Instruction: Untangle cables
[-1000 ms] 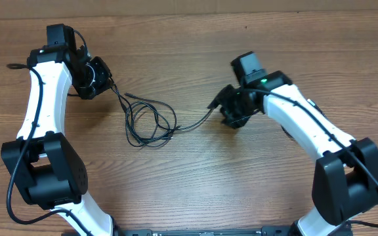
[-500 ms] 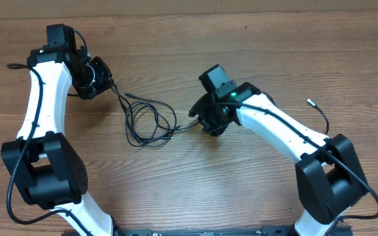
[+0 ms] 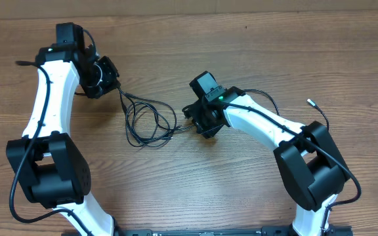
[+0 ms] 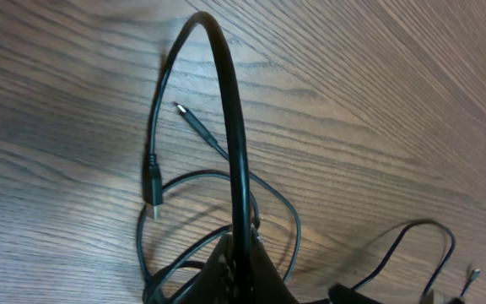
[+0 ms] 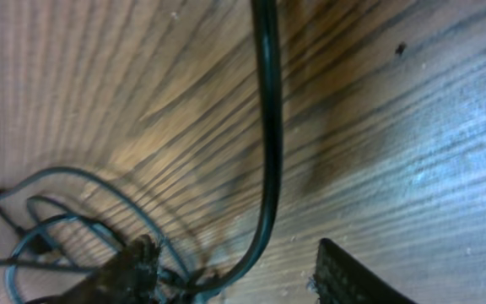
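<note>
cables [image 3: 151,122] | thin black | loose tangled loops | flat on table [image 3: 241,196], left of centre

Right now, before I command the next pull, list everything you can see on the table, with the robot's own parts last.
cables: count unclear (tangled), black, table centre between the grippers
silvery tip: one, on a cable end lying to the right
table: one, brown wood grain, under everything
left arm: one, white with black joints, left side
right arm: one, white with black joints, right side
left gripper: one, black, upper left, shut on the cables
right gripper: one, black, at the tangle's right edge, open, a cable between its fingers
</note>
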### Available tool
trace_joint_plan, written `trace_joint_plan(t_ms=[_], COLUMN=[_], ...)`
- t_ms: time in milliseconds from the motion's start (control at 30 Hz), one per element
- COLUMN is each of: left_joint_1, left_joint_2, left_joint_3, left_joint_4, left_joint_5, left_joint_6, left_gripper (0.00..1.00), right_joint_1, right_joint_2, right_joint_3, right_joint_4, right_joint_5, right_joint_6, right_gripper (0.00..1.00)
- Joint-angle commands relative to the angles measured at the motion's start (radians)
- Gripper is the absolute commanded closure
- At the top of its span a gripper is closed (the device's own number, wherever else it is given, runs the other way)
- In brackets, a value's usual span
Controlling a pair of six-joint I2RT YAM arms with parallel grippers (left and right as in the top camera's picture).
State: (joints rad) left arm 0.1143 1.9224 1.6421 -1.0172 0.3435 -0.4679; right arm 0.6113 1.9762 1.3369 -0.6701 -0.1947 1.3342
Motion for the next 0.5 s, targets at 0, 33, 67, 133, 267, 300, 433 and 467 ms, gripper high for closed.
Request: trace_joint_plan(t_ms=[0, 33, 67, 133, 267, 300, 433, 467], left_joint_1=[-0.023, -0.029, -0.034, -0.043, -0.052, -0.052, -0.052, -0.053], left_joint_2=[-0.013, -0.013, -0.013, -0.013, -0.013, -0.013, -0.013, -0.013], left_joint_3=[-0.005, -0.005, -0.005, -0.005, -0.005, -0.005, -0.005, -0.005], left_joint_4=[-0.002, -0.002, -0.001, 0.001, 0.000, -0.002, -0.024, -0.032], left_joint_5=[-0.014, -0.014, -0.014, -0.025, -0.091, -0.095, -0.082, -0.081], left_joint_6=[0.019, 0.019, 0.019, 0.020, 0.019, 0.020, 0.043, 0.043], left_gripper=[0.96, 0.96, 0.96, 0.94, 0.65, 0.47, 0.14, 0.12], right_joint_1=[0.006, 0.006, 0.006, 0.006, 0.006, 0.006, 0.006, 0.005], right_joint_2=[0.029, 0.033, 0.037, 0.040, 0.040, 0.040, 0.040, 0.040], right_joint_3=[0.009, 0.009, 0.009, 0.009, 0.009, 0.009, 0.009, 0.009], right_joint_4=[0.006, 0.006, 0.006, 0.007, 0.008, 0.007, -0.008, -0.013], right_joint_5=[0.015, 0.015, 0.015, 0.015, 0.024, 0.026, 0.046, 0.049], right_joint_6=[0.008, 0.008, 0.006, 0.004, 0.003, 0.000, -0.004, -0.003], right_gripper=[0.49, 0.52, 0.55, 0.63, 0.77, 0.80, 0.96, 0.96])
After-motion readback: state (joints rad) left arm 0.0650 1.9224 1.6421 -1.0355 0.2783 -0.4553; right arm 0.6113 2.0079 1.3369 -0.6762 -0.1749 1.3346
